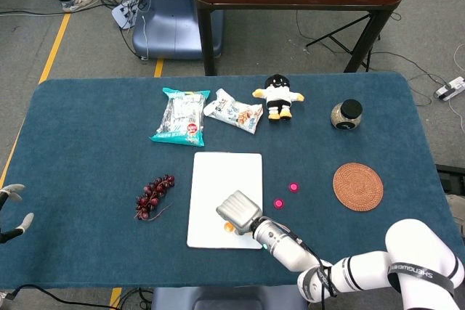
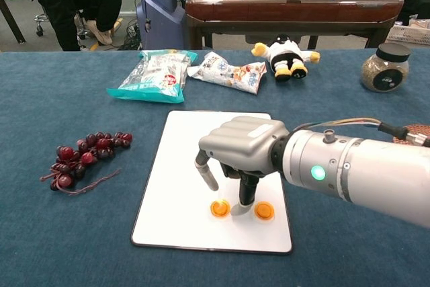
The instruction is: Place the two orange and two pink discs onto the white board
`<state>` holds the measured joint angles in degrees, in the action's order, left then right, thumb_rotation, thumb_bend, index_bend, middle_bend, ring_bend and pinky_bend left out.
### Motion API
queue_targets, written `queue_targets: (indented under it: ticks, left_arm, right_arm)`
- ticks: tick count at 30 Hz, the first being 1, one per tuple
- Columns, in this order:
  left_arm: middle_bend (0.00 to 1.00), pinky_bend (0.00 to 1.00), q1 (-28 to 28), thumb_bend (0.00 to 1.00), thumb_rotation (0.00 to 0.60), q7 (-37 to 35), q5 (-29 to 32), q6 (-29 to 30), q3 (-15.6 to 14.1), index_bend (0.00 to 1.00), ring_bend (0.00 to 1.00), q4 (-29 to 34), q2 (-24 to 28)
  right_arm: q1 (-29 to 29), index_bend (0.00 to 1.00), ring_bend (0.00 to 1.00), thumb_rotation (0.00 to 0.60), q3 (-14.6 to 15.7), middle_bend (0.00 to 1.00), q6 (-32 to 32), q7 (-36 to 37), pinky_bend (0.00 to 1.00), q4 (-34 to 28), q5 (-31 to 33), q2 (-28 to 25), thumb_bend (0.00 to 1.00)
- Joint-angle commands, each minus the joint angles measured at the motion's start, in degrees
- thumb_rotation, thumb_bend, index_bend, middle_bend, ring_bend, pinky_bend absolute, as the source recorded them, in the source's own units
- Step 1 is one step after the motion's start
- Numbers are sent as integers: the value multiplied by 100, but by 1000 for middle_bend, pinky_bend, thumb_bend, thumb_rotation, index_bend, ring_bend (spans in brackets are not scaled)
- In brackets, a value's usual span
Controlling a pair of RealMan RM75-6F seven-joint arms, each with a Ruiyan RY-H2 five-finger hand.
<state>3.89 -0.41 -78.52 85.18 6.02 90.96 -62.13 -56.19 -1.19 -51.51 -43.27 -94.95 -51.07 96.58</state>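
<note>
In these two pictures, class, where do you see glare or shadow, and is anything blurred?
Chest view: sharp; the right hand casts a soft shadow on the white board beside the orange discs. Head view: even light, no glare; the left hand is cropped at the edge.

The right hand (image 2: 236, 149) hangs over the near part of the white board (image 2: 195, 146), its fingers (image 2: 246, 191) pointing down between the two orange discs (image 2: 220, 208) on the board's near end. The board's far half lies bare. Open desk (image 1: 87, 172) spreads between the board and the grapes (image 1: 153, 195) to the left. Right of the board, two pink discs (image 1: 278, 203) sit on open cloth, the woven coaster (image 1: 357, 186) beyond them. Snack bags (image 1: 182, 115), a plush toy (image 1: 276, 96) and a jar (image 1: 346, 115) line the far side.
</note>
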Motion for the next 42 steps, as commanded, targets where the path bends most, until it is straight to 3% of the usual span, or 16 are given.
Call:
queue_targets:
  ticks: [1, 11, 22, 42]
  left_arm:
    - [451, 472, -2, 272, 600, -5, -8, 2, -3, 375, 294, 3, 7]
    - [451, 472, 2, 272, 600, -9, -18, -17, -10, 375, 294, -5, 11]
    - [451, 472, 22, 272, 600, 80, -19, -45, -21, 375, 294, -20, -39]
    - [451, 472, 28, 272, 600, 62, -10, -55, -14, 375, 294, -32, -49]
  right_arm:
    - [-6, 460, 1000, 600, -6, 1000, 12, 38, 1000, 34, -26, 18, 0]
    - [147, 441, 1000, 600, -17, 1000, -338, 83, 1000, -287, -199, -444, 4]
    - [442, 442, 1000, 600, 5, 1000, -747, 70, 1000, -584, 4, -1214, 96]
    - [600, 441, 1000, 600, 168, 1000, -403, 179, 1000, -270, 489, -1380, 131]
